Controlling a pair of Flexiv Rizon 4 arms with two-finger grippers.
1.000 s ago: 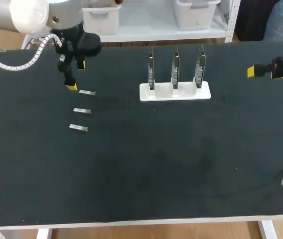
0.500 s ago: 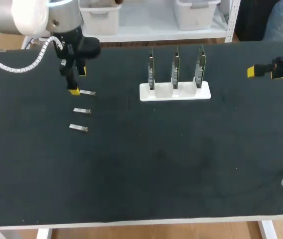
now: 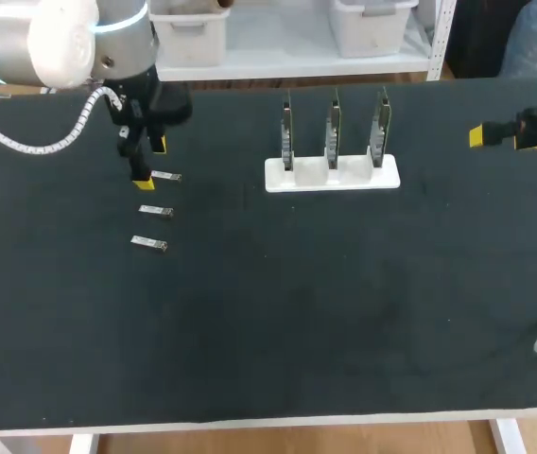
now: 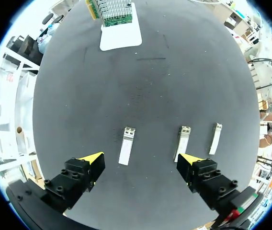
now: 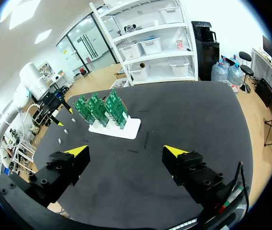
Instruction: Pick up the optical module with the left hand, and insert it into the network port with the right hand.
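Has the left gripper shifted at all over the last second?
Yes. In the head view the left gripper has come down toward the rearmost module in the row of three, which has stayed put.

Lighting: I see bright, even overhead light from ceiling panels (image 5: 20,14); matte black table (image 3: 344,312) reads dark, shadows faint.

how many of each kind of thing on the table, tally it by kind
optical modules: 3
upright circuit boards: 3
white stand: 1
total: 7
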